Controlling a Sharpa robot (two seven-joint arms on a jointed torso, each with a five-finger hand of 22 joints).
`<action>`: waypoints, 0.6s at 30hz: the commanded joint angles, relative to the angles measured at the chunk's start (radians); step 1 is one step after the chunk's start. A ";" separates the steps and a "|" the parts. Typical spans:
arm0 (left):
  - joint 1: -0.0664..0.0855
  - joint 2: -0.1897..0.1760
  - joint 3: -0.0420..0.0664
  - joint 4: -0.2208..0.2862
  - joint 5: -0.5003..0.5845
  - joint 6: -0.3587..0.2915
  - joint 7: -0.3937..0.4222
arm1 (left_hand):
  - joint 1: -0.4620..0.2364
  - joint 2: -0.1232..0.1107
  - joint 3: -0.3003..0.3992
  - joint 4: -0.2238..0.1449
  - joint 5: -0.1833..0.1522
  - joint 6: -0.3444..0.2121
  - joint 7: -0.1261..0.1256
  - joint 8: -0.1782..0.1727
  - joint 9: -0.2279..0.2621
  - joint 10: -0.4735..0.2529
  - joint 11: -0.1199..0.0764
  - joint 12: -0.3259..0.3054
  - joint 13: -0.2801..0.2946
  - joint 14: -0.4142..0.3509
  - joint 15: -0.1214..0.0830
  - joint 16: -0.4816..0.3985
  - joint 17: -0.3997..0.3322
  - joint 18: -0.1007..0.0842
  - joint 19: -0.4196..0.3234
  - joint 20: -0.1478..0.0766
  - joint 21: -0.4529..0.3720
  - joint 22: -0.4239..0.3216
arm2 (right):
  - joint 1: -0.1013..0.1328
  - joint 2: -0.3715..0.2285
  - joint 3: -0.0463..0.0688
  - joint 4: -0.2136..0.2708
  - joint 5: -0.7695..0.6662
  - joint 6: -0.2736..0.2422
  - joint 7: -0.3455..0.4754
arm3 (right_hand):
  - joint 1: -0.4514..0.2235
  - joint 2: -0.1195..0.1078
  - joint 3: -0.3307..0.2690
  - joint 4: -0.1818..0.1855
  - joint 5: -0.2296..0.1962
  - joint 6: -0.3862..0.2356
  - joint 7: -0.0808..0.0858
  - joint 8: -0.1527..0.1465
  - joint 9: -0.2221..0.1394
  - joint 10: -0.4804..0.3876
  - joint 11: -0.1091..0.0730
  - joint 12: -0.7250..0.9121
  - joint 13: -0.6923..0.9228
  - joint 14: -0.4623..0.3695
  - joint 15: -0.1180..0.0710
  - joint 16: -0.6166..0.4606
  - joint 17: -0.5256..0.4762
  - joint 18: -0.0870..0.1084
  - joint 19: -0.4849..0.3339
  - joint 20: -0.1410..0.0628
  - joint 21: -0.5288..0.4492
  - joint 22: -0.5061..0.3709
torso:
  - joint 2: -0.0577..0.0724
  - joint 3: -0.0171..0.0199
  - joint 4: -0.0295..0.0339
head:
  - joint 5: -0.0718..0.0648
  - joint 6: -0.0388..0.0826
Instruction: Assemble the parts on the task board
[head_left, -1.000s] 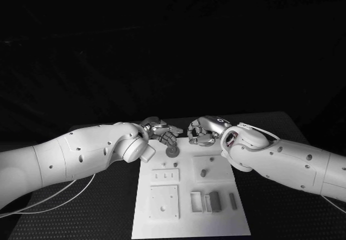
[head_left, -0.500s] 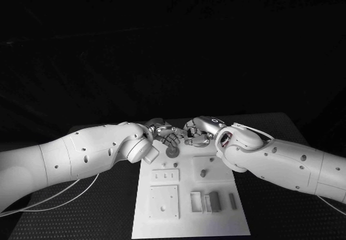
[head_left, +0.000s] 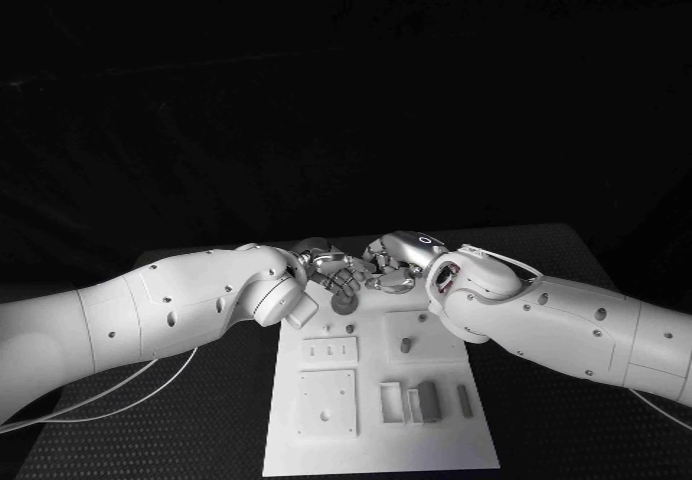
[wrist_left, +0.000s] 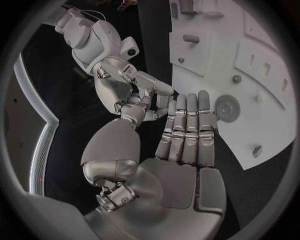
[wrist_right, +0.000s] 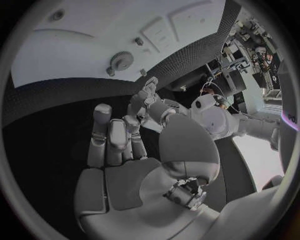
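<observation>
The white task board (head_left: 382, 415) lies lengthwise in the middle of the table. A round grey gear (head_left: 345, 303) lies flat near its far end, also seen as the gear (wrist_left: 227, 108) and the gear (wrist_right: 120, 61). My left hand (head_left: 330, 268) hovers just beyond the gear, fingers (wrist_left: 187, 125) straight and side by side, nothing in the palm. My right hand (head_left: 392, 262) is close beside it, fingers (wrist_right: 115, 135) partly bent and apart, holding a small grey block. The two hands' fingertips nearly meet off the board's far edge; the right hand (wrist_left: 134, 95) faces the left hand (wrist_right: 147, 97).
A short grey peg (head_left: 405, 346) stands mid-board. Grey bars (head_left: 428, 402) stand beside a white block (head_left: 392, 401) nearer me. Raised white plates (head_left: 329, 402) occupy the board's left half. Black mat (head_left: 562, 430) surrounds the board.
My right hand has shifted a little left, closing on my left hand. The gear has stayed in place.
</observation>
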 joint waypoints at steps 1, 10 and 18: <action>0.000 0.004 0.001 0.001 -0.007 0.016 -0.002 | -0.008 0.004 0.001 0.005 -0.004 0.007 0.000 0.004 -0.001 0.003 -0.005 0.004 0.002 0.007 -0.002 0.003 0.002 0.009 0.006 0.000 0.004 0.002 | 0.000 0.004 0.000 0.005 -0.015 0.010 0.003 | -0.005 0.008 0.007 -0.002 0.005 0.190 0.017 0.017 0.049 0.005 -0.001 -0.004 -0.002 0.002 -0.004 0.005 0.001 0.006 0.004 -0.001 0.005 0.019 | 0.001 -0.0002 -0.0002 | 0.000 0.000; 0.000 0.007 0.001 0.002 -0.005 0.012 -0.002 | -0.006 0.008 0.002 0.004 -0.004 0.007 -0.001 0.004 -0.002 0.003 -0.005 0.004 0.004 0.007 -0.003 0.002 0.005 0.009 0.006 0.000 0.004 0.004 | 0.000 0.015 0.000 0.006 -0.014 0.014 0.004 | -0.006 0.007 0.007 -0.003 0.005 0.191 0.017 0.017 0.050 0.006 -0.001 -0.004 -0.002 0.005 -0.004 0.005 0.003 0.006 0.005 -0.002 0.005 0.018 | 0.001 0.0004 -0.0006 | -0.001 0.001; 0.000 0.009 0.001 0.002 0.007 0.014 -0.001 | 0.004 0.027 0.006 -0.002 -0.004 0.011 -0.002 0.004 -0.003 0.005 -0.007 0.005 0.010 0.010 -0.004 0.002 0.013 0.008 0.008 -0.002 0.005 0.009 | -0.001 0.022 0.000 0.003 -0.012 0.018 0.002 | -0.007 0.007 0.007 -0.004 0.005 0.191 0.016 0.017 0.051 0.008 -0.001 -0.005 -0.002 0.005 -0.004 0.005 0.003 0.006 0.006 -0.002 0.005 0.018 | 0.001 0.0004 0.0003 | -0.001 0.000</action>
